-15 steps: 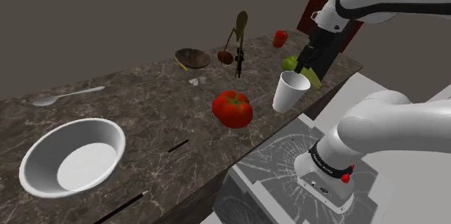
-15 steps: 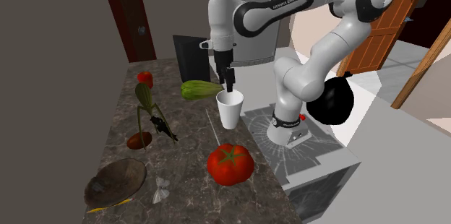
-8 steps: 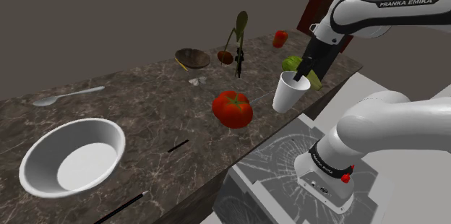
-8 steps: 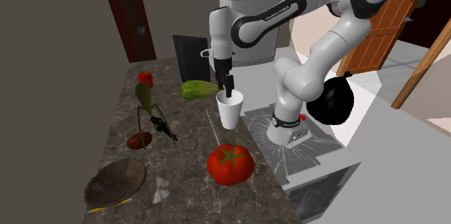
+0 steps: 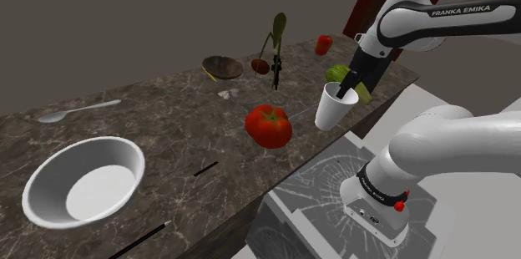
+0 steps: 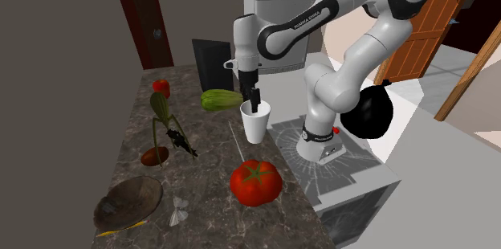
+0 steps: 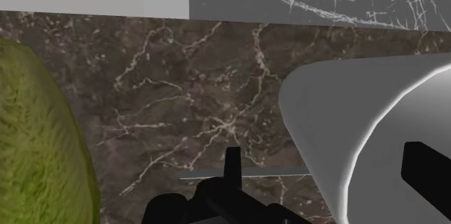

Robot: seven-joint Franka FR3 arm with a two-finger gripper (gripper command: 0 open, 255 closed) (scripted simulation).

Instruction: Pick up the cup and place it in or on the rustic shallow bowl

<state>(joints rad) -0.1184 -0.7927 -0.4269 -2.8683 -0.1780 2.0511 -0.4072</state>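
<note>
White cup (image 5: 334,109) is seen upright on the dark marbled surface (image 5: 167,132), close to the edge nearest the stand, and the tool (image 5: 345,90) is placed right at its rim. In the wrist view the relation is laid bare: the cup's wall is straddled. One of the black fingers (image 7: 428,168) is sunk inside the mouth and the other is held outside, on the side of the green vegetable (image 7: 36,143). The tool is spread, not clenched. A gap appears to be left between the outer finger and the wall, though contact on the inner side cannot be judged for certain. So the part to be gripped is a thin upright wall lying between the fingers, and a squeeze across it is judged to be what is called for. The brown shallow bowl (image 5: 222,67) is found well apart, toward the shoulder view's upper left, past the tomato (image 5: 268,125).
</note>
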